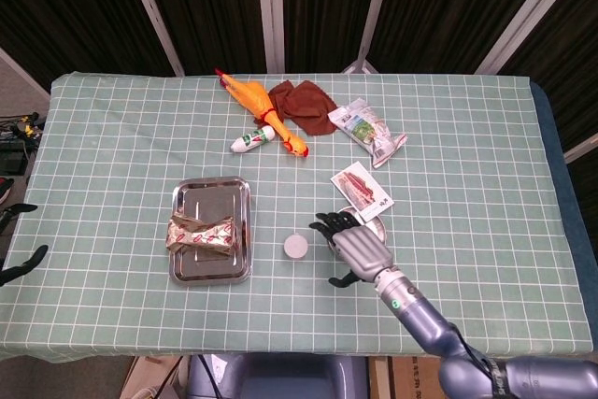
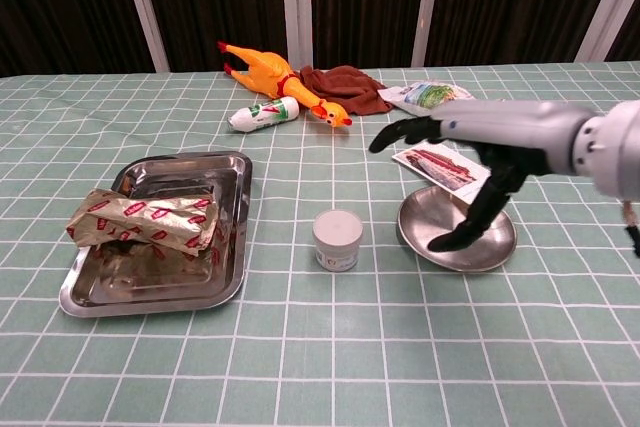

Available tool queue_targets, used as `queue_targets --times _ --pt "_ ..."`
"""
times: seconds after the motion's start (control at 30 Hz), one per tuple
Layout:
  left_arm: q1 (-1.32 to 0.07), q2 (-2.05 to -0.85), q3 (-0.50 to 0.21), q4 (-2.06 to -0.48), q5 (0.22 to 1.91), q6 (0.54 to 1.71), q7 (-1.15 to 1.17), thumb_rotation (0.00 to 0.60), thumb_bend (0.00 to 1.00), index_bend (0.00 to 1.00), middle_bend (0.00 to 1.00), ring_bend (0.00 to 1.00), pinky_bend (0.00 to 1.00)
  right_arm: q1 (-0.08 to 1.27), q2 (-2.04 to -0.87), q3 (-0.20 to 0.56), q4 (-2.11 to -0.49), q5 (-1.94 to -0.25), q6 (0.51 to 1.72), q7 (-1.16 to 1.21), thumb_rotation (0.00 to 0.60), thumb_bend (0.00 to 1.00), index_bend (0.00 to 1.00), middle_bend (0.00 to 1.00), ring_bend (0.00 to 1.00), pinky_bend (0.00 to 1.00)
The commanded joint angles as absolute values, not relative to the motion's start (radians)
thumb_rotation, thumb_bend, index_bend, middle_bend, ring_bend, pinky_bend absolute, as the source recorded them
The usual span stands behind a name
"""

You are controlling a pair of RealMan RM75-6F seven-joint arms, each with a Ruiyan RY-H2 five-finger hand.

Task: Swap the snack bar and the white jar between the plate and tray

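Note:
A snack bar in a crinkled gold and red wrapper lies across the steel tray. The white jar stands upright on the cloth between the tray and the round steel plate. My right hand hovers over the plate with fingers spread, holding nothing, just right of the jar. Only dark fingertips of my left hand show at the table's left edge, apart and empty.
A flat red-and-white packet overlaps the plate's far rim. Further back lie a rubber chicken, a brown cloth, a small white bottle and a snack bag.

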State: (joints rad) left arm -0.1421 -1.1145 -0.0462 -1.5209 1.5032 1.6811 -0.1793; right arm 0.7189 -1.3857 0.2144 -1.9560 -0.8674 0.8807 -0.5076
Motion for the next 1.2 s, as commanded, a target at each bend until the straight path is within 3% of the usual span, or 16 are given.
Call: queue_targets --times 0.03,0.27,0.7,1.2 --pt "-0.14 -1.118 -0.051 -1.517 1.5 1.673 -0.184 0.6 0.34 0.31 0.07 0.0 0.16 0.809 -1.496 0.212 -1.9 -0.744 0.893 -0.598 0.6 0.21 0.15 0.08 0.07 0.0" --pt "-0.136 -1.123 -0.064 -1.511 1.502 1.664 -0.184 0.6 0.34 0.31 0.07 0.0 0.16 0.893 -1.596 0.221 -1.818 -0.651 0.927 -0.635 0.6 0.21 0.15 0.1 0.09 0.0" --pt "-0.127 -1.125 -0.082 -1.51 1.507 1.656 -0.2 0.6 0.34 0.31 0.07 0.0 0.17 0.946 -1.659 0.213 -1.701 -0.611 0.949 -0.621 0.6 0.21 0.19 0.2 0.2 0.0" --pt "-0.117 -1.138 -0.102 -1.515 1.503 1.654 -0.212 0.6 0.35 0.32 0.07 0.0 0.19 0.963 -1.719 0.21 -1.629 -0.656 0.96 -0.567 0.6 0.21 0.38 0.36 0.35 0.03"
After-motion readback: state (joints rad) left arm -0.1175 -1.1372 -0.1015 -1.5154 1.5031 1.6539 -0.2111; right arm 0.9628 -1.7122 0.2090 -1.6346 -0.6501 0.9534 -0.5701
